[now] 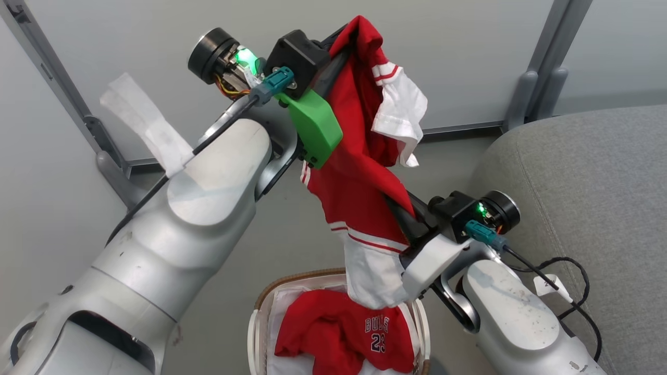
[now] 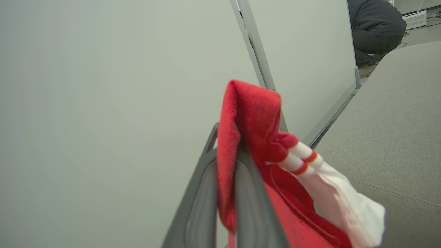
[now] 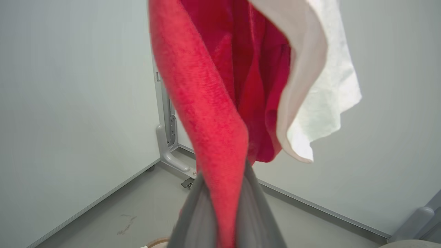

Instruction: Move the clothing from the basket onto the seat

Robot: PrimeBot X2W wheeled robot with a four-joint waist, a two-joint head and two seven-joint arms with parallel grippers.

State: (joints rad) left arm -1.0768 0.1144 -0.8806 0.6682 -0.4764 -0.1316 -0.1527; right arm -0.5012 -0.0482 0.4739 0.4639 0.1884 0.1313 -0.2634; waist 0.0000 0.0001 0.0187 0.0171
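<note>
- Up high, the left claw (image 1: 336, 57) is pinched tight on the top of the red garment (image 1: 359, 172) — the right claw (image 1: 398, 213) clamps its lower part, cloth slanting between them.
- The seat (image 1: 583, 182), broad grey fabric, lies to the right, right arm nearer; a rightward swing looks the likely call.
- Soft knit, white trim drooping; the "BULLS 23" garment (image 1: 359, 333) lies crumpled in the woven-rimmed basket (image 1: 292, 278).
</note>
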